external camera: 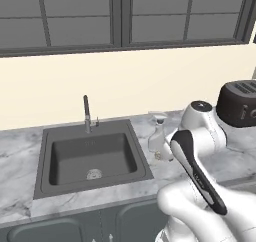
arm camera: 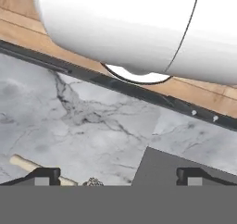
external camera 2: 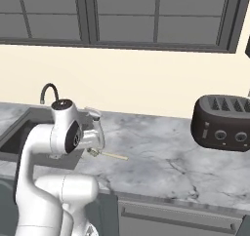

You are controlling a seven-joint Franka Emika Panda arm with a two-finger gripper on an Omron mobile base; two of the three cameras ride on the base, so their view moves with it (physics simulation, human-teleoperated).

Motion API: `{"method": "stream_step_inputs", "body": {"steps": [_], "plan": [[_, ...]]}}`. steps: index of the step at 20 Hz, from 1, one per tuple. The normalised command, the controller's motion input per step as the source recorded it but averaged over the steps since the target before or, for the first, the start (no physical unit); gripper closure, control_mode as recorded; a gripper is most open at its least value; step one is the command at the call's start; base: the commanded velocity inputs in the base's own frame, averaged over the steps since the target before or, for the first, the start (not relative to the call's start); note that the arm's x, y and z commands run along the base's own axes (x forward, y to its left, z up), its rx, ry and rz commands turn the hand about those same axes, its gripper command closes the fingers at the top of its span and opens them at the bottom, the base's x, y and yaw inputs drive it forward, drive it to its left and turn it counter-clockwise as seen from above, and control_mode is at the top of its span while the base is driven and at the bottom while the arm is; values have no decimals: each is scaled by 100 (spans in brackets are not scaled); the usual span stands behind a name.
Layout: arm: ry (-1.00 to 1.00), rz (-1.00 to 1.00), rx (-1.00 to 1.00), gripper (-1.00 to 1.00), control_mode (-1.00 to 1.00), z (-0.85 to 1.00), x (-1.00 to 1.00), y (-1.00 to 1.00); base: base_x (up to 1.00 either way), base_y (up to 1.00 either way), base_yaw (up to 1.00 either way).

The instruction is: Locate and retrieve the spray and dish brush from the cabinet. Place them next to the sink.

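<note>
The spray (external camera: 158,135) stands upright on the marble just right of the sink (external camera: 60,158), partly behind my arm. From the other side, the spray (external camera 2: 96,130) has the dish brush (external camera 2: 109,155) lying flat right beside it, tan handle pointing right. In the hand view, my gripper (arm camera: 118,177) is open and empty over the counter. The dish brush (arm camera: 28,165) lies by the left fingertip (arm camera: 46,174), and a corner of the sink (arm camera: 166,170) is near the right one. The cabinet is out of view.
A dark toaster (external camera 2: 222,123) sits on the counter to the right, well apart from the spray. The faucet (external camera: 86,113) rises behind the basin. A dark-framed window (external camera: 120,16) spans the wall above. Bare marble (external camera 2: 161,157) lies between brush and toaster.
</note>
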Motion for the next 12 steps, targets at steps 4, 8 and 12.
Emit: {"method": "stream_step_inputs", "body": {"steps": [4, 8, 12], "plan": [[1, -41, 5, -100, -100, 1, -25, 0, 0, 0, 0], [-1, -35, 3, -100, -100, -12, -52, 0, 0, 0, 0], [-7, -27, 1, -100, -100, 0, -64, 0, 0, 0, 0]]}}
